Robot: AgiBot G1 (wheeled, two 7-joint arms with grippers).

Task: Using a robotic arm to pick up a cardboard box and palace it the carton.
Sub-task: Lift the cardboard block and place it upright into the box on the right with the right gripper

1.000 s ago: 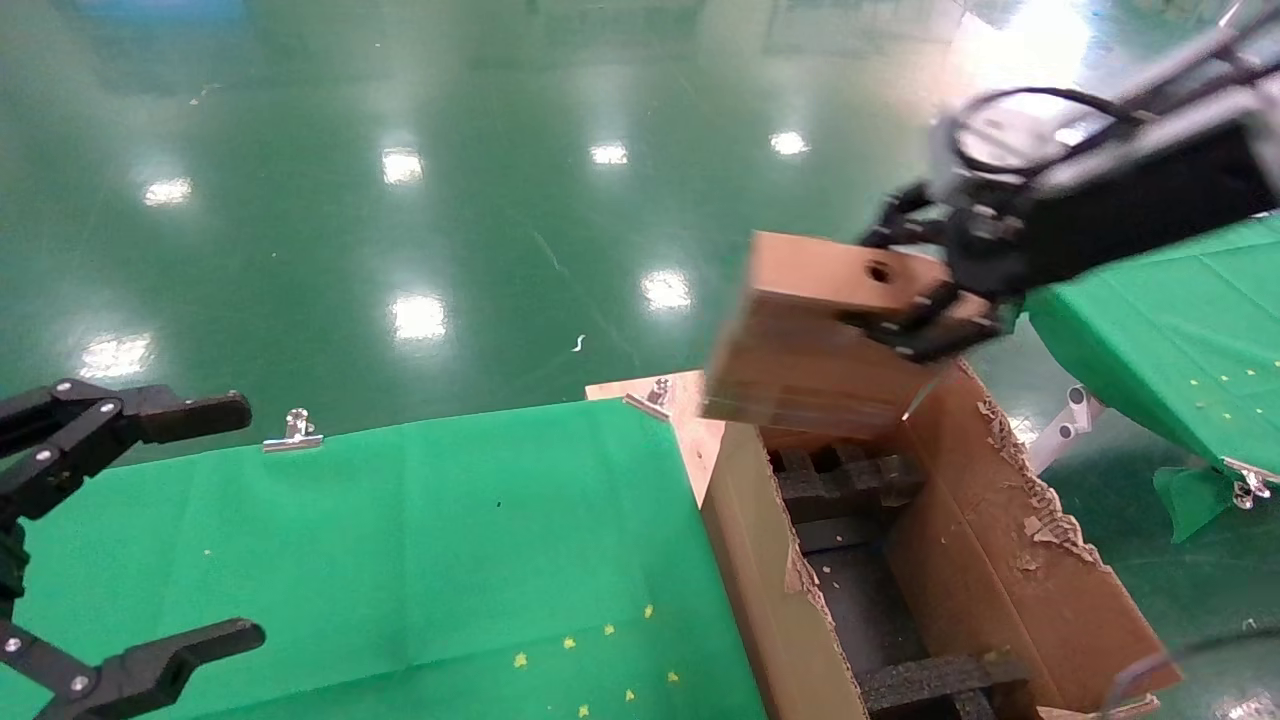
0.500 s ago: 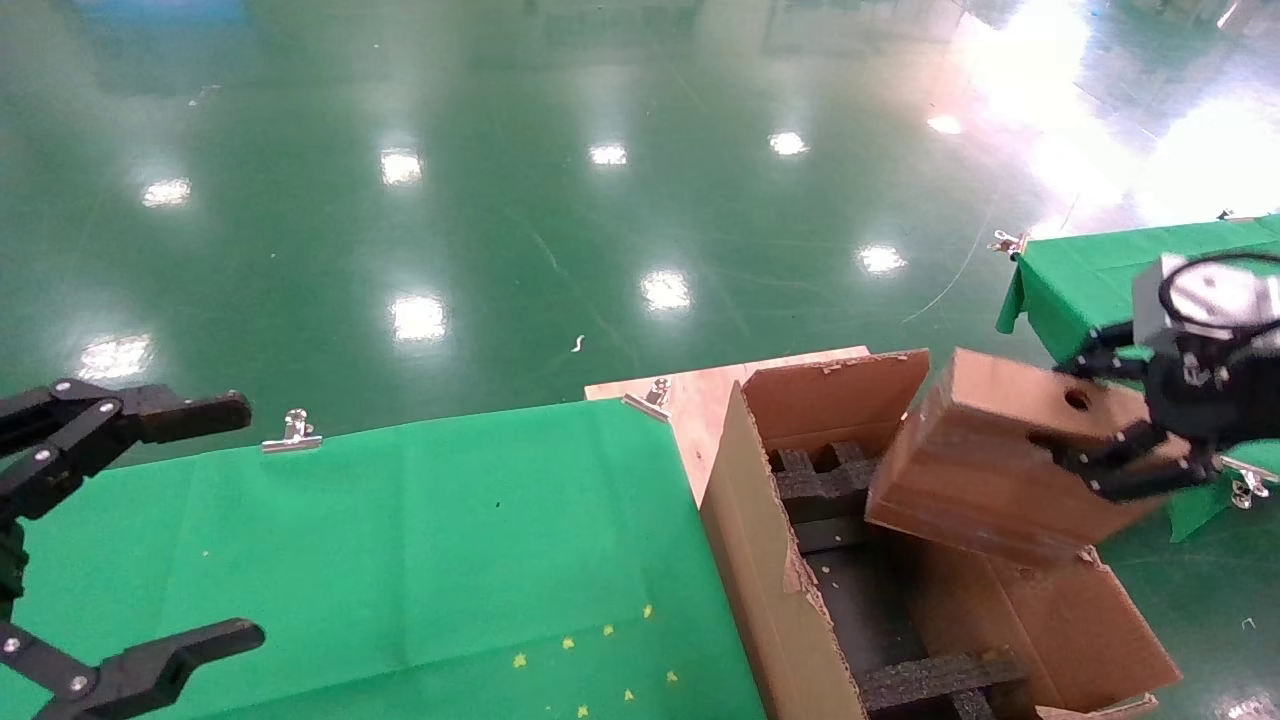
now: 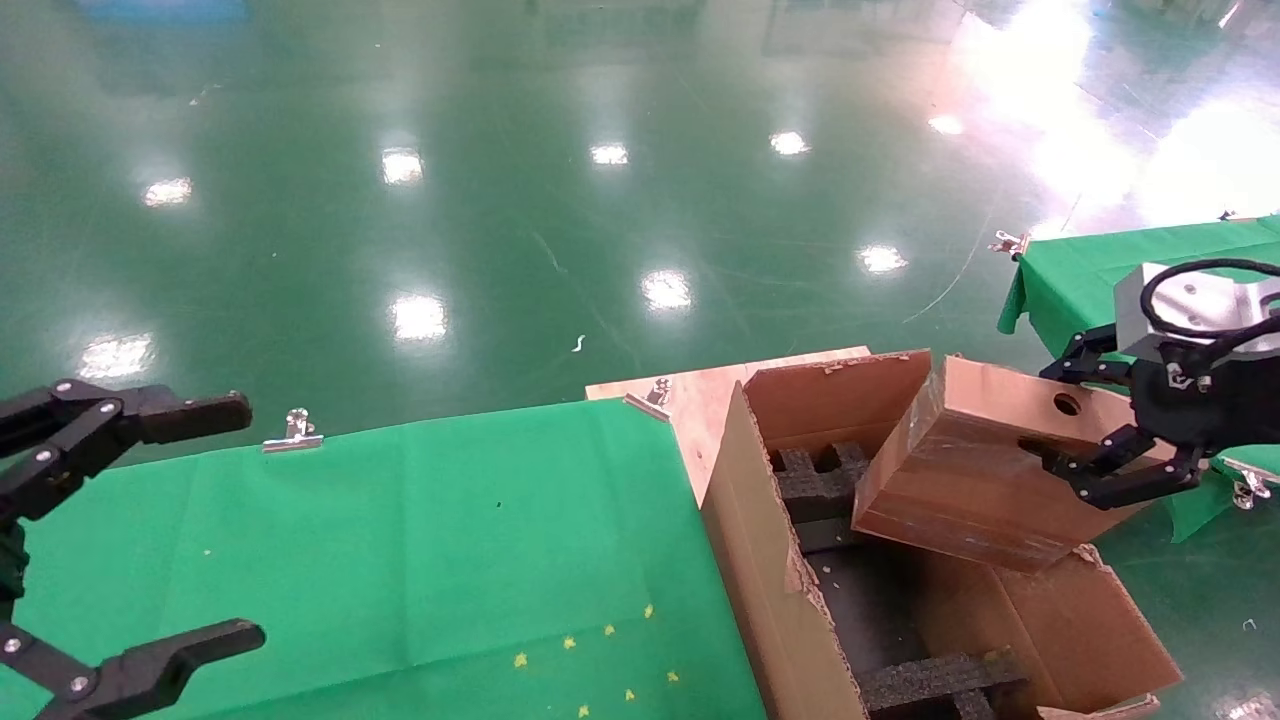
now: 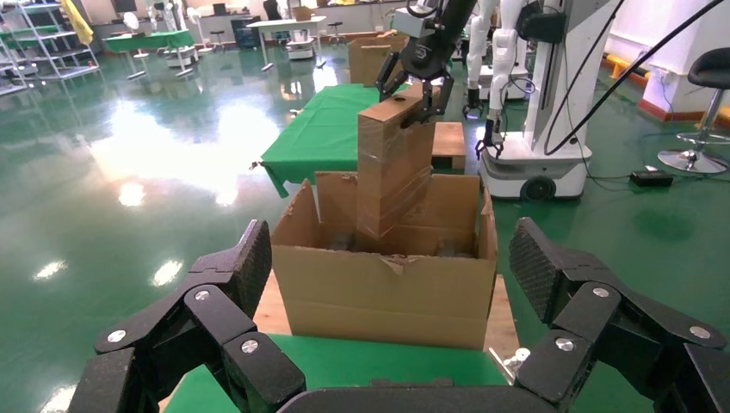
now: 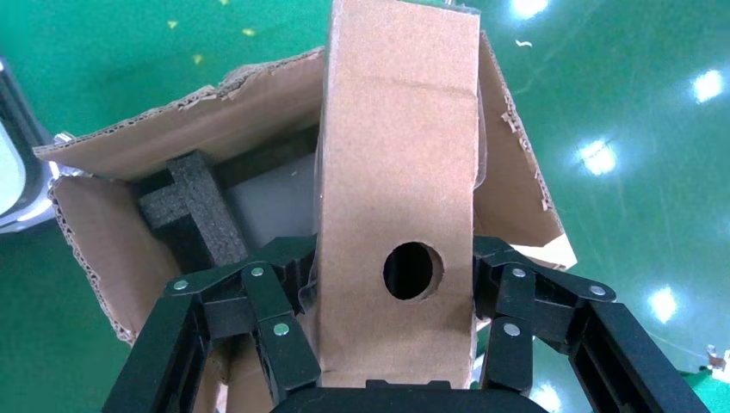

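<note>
My right gripper (image 3: 1062, 415) is shut on the cardboard box (image 3: 975, 470), a small brown taped box with one round hole (image 3: 1066, 404). The box hangs tilted, its lower end just inside the open top of the carton (image 3: 760, 560), at the far right side. In the right wrist view the fingers (image 5: 280, 331) clamp both sides of the box (image 5: 400, 146) above the carton (image 5: 250, 120) and its black foam blocks (image 5: 185, 211). My left gripper (image 3: 238, 520) is open and empty at the left over the green table. Its wrist view shows the carton (image 4: 387, 284) and the box (image 4: 396, 163).
A green-clothed table (image 3: 400, 540) lies left of the carton, with metal clips (image 3: 295, 430) on its far edge. A wooden board (image 3: 690, 400) shows behind the carton. A second green table (image 3: 1080, 270) stands to the right behind my right gripper. Shiny green floor lies beyond.
My right gripper has carried the box from high above the carton's far end to the right and down. In the last half second it shifted slightly left.
</note>
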